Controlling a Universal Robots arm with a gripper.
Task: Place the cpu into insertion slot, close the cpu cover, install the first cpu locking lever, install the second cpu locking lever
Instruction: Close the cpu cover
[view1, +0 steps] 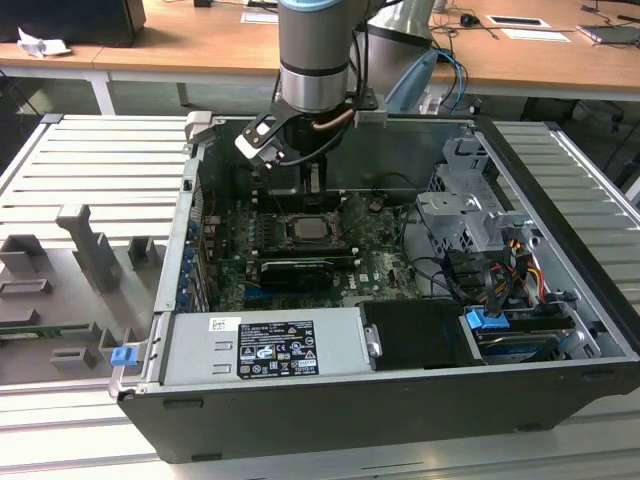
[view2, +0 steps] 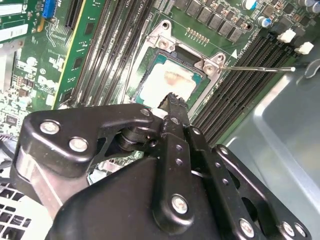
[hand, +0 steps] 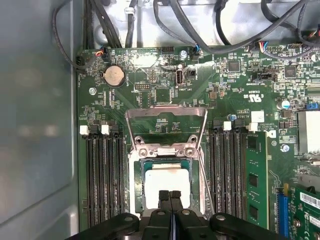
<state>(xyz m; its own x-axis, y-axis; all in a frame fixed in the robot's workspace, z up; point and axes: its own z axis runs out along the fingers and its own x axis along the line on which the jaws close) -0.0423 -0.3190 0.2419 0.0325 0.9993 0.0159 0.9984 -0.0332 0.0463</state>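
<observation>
Jaws pressed together with nothing between them, fingertips (hand: 164, 197) poised over the near edge of the cpu (hand: 165, 177); contact or a small gap, cannot tell. The cpu lies flat in the insertion slot (hand: 140, 175), so seating looks done. Shut jaws probably act as one blunt tip for pushing, not gripping. In the first wrist view the cpu cover (hand: 165, 112) is thrown back past its hinge, not yet closed. The second wrist view adds a locking lever (view2: 255, 68) sticking out unlatched over the memory slots. The exterior view gives the arm (view1: 315, 50) upright inside the open computer case (view1: 560, 300) on the bench (view1: 90, 170).
</observation>
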